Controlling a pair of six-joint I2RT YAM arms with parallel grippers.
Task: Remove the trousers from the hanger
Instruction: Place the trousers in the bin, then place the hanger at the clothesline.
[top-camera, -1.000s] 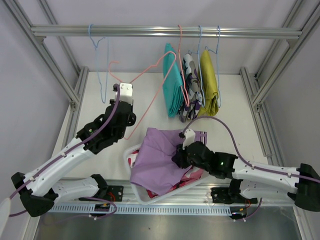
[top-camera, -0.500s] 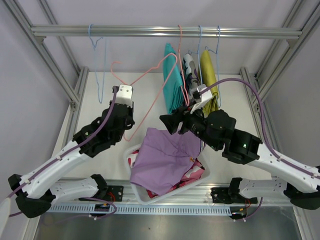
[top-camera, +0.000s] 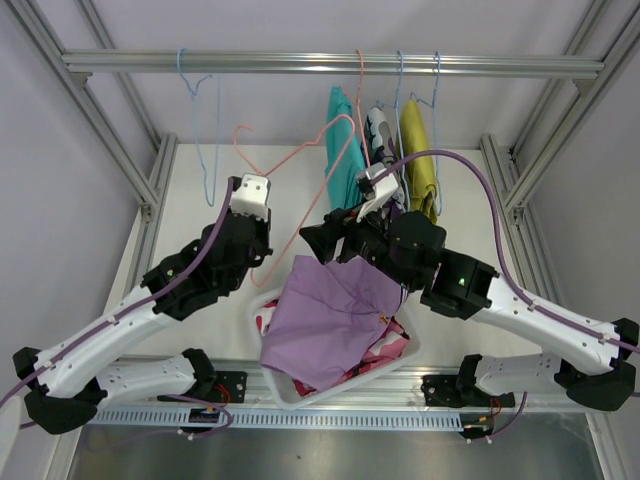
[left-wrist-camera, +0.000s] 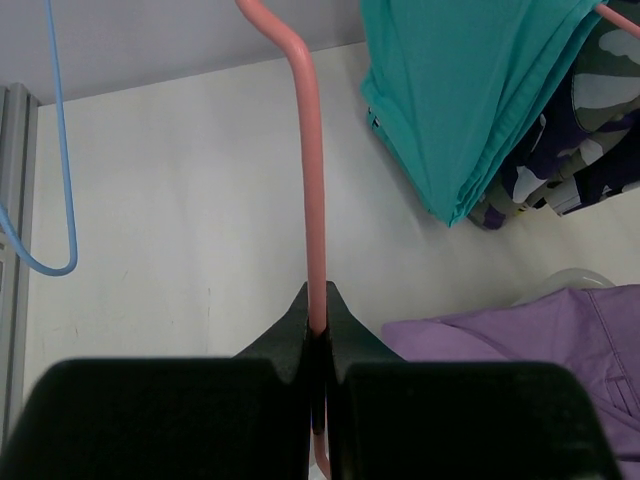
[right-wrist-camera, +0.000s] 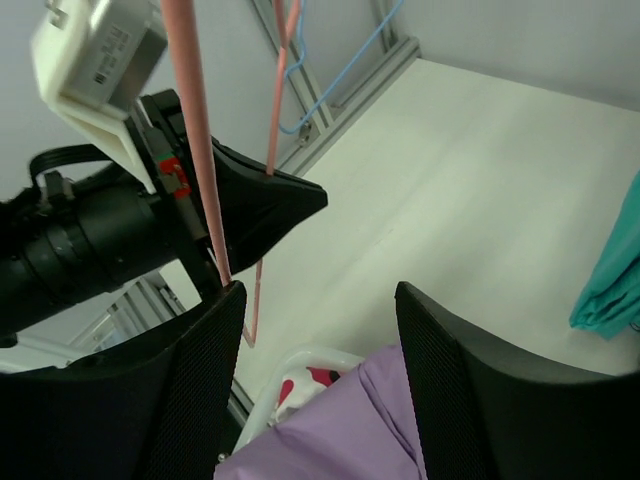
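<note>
Change: the right gripper (right-wrist-camera: 320, 300), down on the lilac shorts (top-camera: 325, 320) a second ago, has lifted clear of them, its jaws now wide and empty.
Left gripper (left-wrist-camera: 317, 325): pinched tight on the pink hanger (left-wrist-camera: 308, 150).
Lilac shorts: heaped in the white basket (top-camera: 262, 300), just below and nearer than the right gripper.
Hanging far right: teal shorts (top-camera: 345, 165), camouflage shorts (top-camera: 383, 135), mustard shorts (top-camera: 418, 150).

A pink hanger (left-wrist-camera: 310, 180) slanted across the middle of the table (left-wrist-camera: 180, 200). Teal shorts (left-wrist-camera: 460, 90) and camouflage shorts (left-wrist-camera: 560, 150) crowded the right of the rail (top-camera: 250, 62). A basket (top-camera: 258, 300) heaped with lilac shorts (top-camera: 325, 310) filled the near middle. Bare tabletop lay open at the back left, beside a blue hanger (left-wrist-camera: 62, 130).
</note>
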